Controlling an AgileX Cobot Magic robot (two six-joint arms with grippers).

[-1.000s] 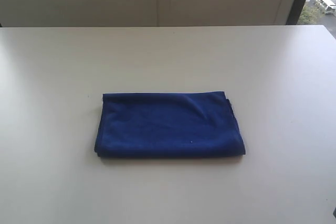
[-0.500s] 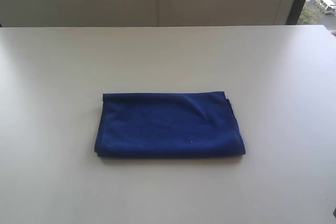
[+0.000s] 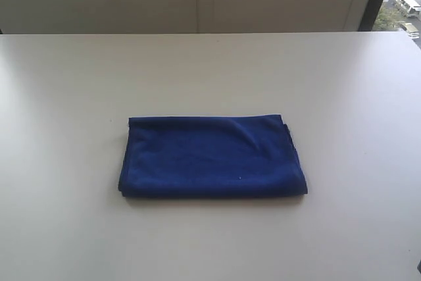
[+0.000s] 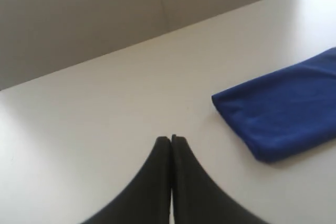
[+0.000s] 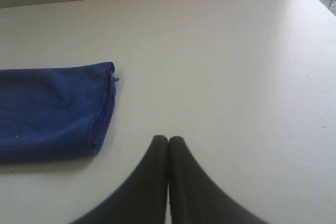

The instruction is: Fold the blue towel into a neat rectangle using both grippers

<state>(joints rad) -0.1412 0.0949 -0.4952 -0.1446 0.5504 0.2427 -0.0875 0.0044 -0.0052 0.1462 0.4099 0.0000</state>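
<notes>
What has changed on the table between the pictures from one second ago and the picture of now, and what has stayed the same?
Nothing visibly changed. The blue towel lies folded as a rectangle in the same place on the table, with the same outline and the same creases.

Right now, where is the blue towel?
Exterior view: the blue towel lies folded near the middle of the white table. The left tool and right tool sit off its short ends, apart.
</notes>
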